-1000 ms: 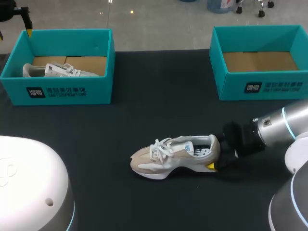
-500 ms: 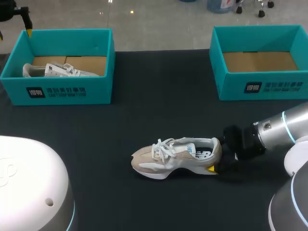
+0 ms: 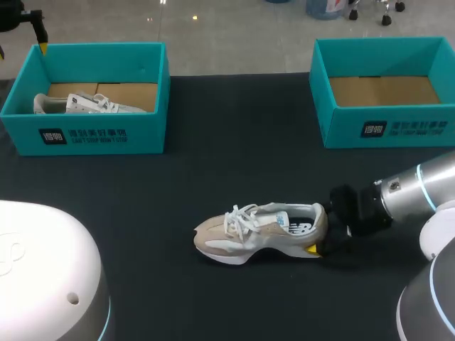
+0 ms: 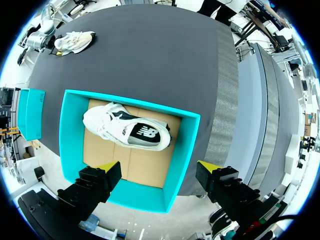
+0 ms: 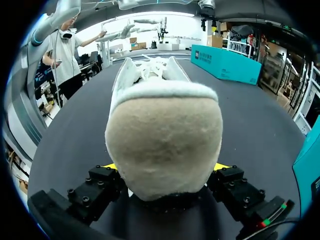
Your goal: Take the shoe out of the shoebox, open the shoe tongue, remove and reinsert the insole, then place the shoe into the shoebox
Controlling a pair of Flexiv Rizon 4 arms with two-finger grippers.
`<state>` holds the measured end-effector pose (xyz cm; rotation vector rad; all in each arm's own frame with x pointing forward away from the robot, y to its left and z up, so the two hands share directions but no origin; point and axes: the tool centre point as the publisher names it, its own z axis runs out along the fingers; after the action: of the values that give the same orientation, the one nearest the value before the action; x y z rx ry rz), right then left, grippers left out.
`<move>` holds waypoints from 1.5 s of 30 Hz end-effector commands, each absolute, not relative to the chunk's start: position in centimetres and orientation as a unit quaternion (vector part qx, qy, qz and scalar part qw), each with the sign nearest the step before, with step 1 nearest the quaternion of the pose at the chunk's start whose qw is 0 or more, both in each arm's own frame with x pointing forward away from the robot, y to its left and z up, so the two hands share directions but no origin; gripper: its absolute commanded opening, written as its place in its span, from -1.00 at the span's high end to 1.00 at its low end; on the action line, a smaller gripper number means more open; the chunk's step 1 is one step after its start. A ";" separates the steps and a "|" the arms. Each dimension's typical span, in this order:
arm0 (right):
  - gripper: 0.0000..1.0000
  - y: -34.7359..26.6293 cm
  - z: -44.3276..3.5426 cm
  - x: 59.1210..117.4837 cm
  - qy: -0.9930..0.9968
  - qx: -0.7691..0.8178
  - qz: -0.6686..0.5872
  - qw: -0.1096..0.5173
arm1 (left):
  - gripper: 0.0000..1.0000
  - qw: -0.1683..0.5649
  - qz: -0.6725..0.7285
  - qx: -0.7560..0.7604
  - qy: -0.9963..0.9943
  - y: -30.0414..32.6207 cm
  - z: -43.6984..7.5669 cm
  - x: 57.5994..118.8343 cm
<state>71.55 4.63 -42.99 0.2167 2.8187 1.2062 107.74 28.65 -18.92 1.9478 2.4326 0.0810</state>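
On the black worktop (image 3: 234, 163), items as follows.

1. Beige shoe (image 3: 259, 231): out of both boxes, near the middle of the worktop, closer to the near edge. It stands upright on its sole with the toe toward the left arm's side and the heel toward the right arm. White laces are threaded over the tongue. The collar opening faces up, and a printed insole shows inside it.

2. Right tool (image 5: 165, 170): low over the worktop at the back of the beige shoe. It is clamped on the heel, with one yellow-tipped finger against each side. The right wrist view looks along the shoe from heel to toe. In the head view only one yellow tip shows, under the heel at the near side.

3. Left shoebox (image 3: 92, 135): teal, with no lid on it, at the far left of the worktop. Its floor is brown cardboard.

4. White shoe (image 4: 127, 131): stands on its sole inside the left shoebox, with the dark insole visible.

5. Left tool (image 4: 159, 167): hangs high above the left shoebox. Its fingers are spread wide apart and hold nothing.

6. Right shoebox (image 3: 384, 128): teal, with no lid on it, at the far right of the worktop, well apart from the beige shoe. Its brown cardboard floor shows.
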 end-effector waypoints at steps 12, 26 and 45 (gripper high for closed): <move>1.00 4.8 -43.2 71.6 0.917 0.071 0.392 0.035 | -1.00 0.005 0.046 0.331 0.943 24.8 -17.7 103.0; 1.00 4.8 -43.2 71.6 0.917 0.071 0.392 0.035 | -1.00 0.037 0.029 0.181 0.982 20.3 -17.9 100.3; 1.00 4.8 -43.2 71.6 0.917 0.071 0.392 0.035 | -1.00 0.008 0.047 -0.175 0.983 14.3 -18.4 97.5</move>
<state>71.54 4.65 -42.99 0.2172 2.8184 1.2055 98.13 15.68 -18.39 0.1299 3.0997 0.0388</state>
